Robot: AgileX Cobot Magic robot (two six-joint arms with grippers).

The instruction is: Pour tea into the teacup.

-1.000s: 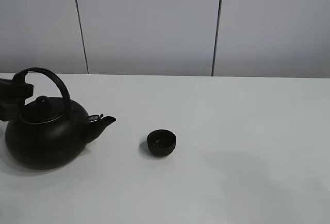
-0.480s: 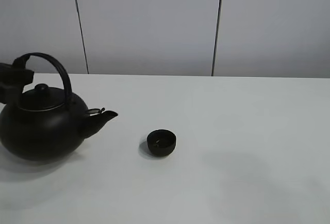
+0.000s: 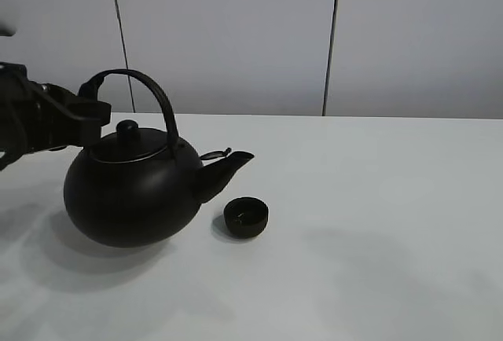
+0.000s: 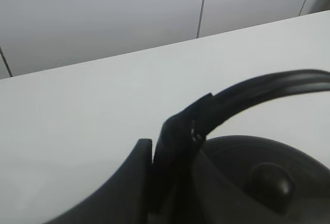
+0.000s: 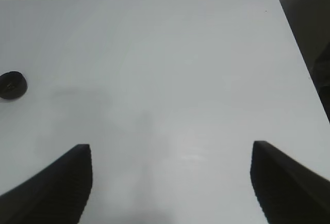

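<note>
A big round black kettle with an arched handle hangs a little above the white table, its spout reaching over the left side of the small black teacup. My left gripper is shut on the kettle's handle at its left end; the left wrist view shows the handle clamped and the lid knob below. My right gripper is open and empty over bare table, far from the teacup; it is out of the exterior view.
Grey wall panels stand behind the table's far edge. The table's right edge and corner show in the right wrist view.
My left gripper has lifted the kettle and carried it right, from the table's left side until its spout is above the teacup's left side. The teacup has not moved.
</note>
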